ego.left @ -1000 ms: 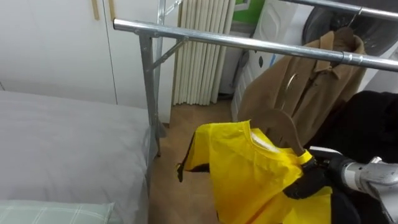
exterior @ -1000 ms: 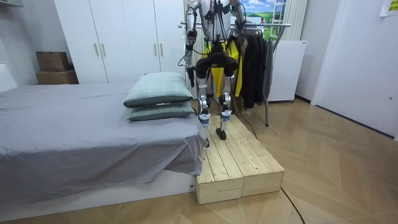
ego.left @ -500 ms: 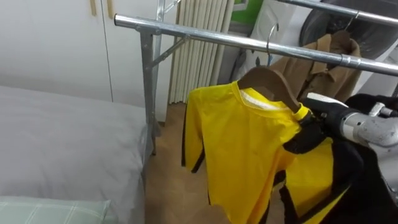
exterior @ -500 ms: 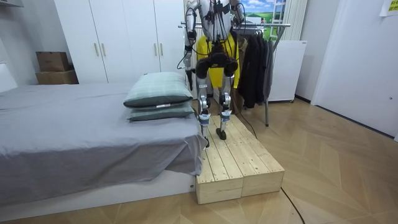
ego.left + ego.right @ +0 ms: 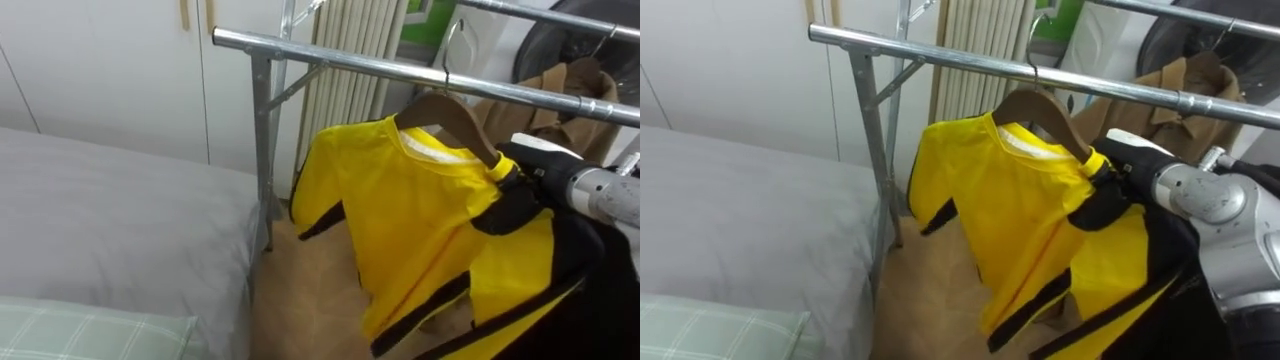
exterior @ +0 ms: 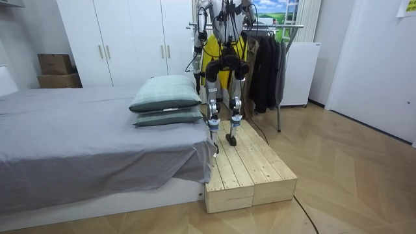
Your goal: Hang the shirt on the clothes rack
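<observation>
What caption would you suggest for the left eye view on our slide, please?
Right hand holds a yellow shirt on a wooden hanger up at the metal rail, beside a tan coat.

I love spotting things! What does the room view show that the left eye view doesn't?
Room view: the pale wooden platform under the robot, brown cardboard boxes. Left eye view: the brown wooden hanger, the right hand gripping its end, a tan coat. Both: the yellow shirt with black trim, grey bed, silver metal rail.
</observation>
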{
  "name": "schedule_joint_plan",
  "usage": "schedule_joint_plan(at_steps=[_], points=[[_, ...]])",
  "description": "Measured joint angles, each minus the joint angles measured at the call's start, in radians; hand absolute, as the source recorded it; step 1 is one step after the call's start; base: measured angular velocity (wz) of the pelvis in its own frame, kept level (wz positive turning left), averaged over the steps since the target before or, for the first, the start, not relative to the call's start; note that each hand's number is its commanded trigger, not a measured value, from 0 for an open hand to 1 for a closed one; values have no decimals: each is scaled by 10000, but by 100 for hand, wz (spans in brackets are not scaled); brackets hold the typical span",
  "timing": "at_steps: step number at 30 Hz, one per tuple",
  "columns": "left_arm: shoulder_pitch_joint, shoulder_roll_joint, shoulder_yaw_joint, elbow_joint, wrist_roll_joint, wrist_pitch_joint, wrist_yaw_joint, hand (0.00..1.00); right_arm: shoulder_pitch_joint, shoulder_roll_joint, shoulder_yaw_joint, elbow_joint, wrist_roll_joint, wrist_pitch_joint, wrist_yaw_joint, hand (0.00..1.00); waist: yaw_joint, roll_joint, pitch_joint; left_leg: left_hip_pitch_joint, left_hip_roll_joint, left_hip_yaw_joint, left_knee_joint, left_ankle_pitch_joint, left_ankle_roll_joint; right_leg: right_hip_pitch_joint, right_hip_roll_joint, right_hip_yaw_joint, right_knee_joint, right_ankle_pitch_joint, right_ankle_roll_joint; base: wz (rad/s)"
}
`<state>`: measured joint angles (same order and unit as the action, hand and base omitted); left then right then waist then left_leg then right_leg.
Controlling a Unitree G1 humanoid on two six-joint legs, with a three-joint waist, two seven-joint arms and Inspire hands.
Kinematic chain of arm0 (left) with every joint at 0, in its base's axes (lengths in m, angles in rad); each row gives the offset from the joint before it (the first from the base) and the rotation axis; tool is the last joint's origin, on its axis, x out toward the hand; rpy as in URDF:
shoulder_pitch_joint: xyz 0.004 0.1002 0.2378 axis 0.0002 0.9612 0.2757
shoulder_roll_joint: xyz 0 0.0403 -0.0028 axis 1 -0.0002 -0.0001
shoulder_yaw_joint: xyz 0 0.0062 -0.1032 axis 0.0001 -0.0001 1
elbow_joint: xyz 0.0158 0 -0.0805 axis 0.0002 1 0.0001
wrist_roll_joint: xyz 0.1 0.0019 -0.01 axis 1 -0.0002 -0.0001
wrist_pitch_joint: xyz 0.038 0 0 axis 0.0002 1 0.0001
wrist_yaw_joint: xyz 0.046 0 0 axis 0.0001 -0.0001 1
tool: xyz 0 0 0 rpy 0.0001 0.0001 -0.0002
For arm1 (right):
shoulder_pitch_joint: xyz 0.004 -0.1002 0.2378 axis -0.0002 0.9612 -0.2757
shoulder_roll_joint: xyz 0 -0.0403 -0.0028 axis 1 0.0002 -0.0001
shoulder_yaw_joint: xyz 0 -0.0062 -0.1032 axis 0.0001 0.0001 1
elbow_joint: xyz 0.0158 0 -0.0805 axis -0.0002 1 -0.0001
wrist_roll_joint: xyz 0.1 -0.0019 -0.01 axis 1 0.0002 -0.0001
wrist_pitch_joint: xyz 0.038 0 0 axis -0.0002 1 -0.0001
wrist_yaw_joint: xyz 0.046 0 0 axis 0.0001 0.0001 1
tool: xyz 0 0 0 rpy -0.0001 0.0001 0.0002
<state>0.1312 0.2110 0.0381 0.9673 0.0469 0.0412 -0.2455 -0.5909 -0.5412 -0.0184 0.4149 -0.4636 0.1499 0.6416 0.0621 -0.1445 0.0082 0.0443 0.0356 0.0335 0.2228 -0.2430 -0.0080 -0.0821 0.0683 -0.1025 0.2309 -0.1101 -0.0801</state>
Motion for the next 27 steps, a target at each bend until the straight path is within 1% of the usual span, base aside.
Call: schedule_joint_plan(at_steps=[3, 5, 6, 8, 11, 15, 23, 27], points=[[1, 3, -16, 43, -5, -31, 1, 0, 4, -1, 0, 10, 110, -20, -1, 100, 6, 6, 2, 47, -4, -131, -2, 6, -9, 117, -9, -106, -84, 0, 0, 12], [10, 6, -22, 62, -44, -69, 2, 0, 5, 0, 0, 62, 277, -142, -5, 100, 1, 5, 2, 53, -1, -165, -2, 6, -10, 148, -10, -140, -100, 0, 0, 7], [21, 7, -25, 70, -95, -69, -3, 0, 6, 4, 1, 171, 385, -230, -5, 100, 0, 18, 13, 95, 0, -185, -6, 6, -10, 200, -12, -163, -109, 0, 0, 7], [49, 8, -28, 89, -141, -69, -16, 0, 6, 4, 0, 424, 493, -279, -5, 100, 11, 45, 38, 211, -6, -205, -29, 5, -10, 348, -27, -214, -150, -17, 25, 11], [79, 18, -34, 85, -155, -71, 5, 0, 9, 3, 0, 868, 754, -275, -41, 100, -27, 56, 46, 221, -40, -390, -19, 6, -10, 471, -65, -355, -276, -25, 27, 15], [93, 16, -30, 56, -154, -71, -2, 0, 8, 3, 0, 1258, 758, -267, -52, 100, -26, 54, 45, 184, -82, -465, -18, 15, -1, 471, -125, -464, -267, -63, 63, 9], [85, 19, -22, 54, -140, -56, -31, 0, 9, 3, -10, 1287, 820, -263, -68, 100, -55, 45, 38, 175, -127, -631, -23, 15, 0, 526, -186, -607, -291, -87, 97, 6], [-7, 15, -19, 45, -135, -18, -83, 0, 12, 0, -42, 1325, 1004, -235, -68, 100, -53, 60, 27, 176, -128, -626, -14, 15, 0, 535, -190, -617, -290, -91, 103, 1]])
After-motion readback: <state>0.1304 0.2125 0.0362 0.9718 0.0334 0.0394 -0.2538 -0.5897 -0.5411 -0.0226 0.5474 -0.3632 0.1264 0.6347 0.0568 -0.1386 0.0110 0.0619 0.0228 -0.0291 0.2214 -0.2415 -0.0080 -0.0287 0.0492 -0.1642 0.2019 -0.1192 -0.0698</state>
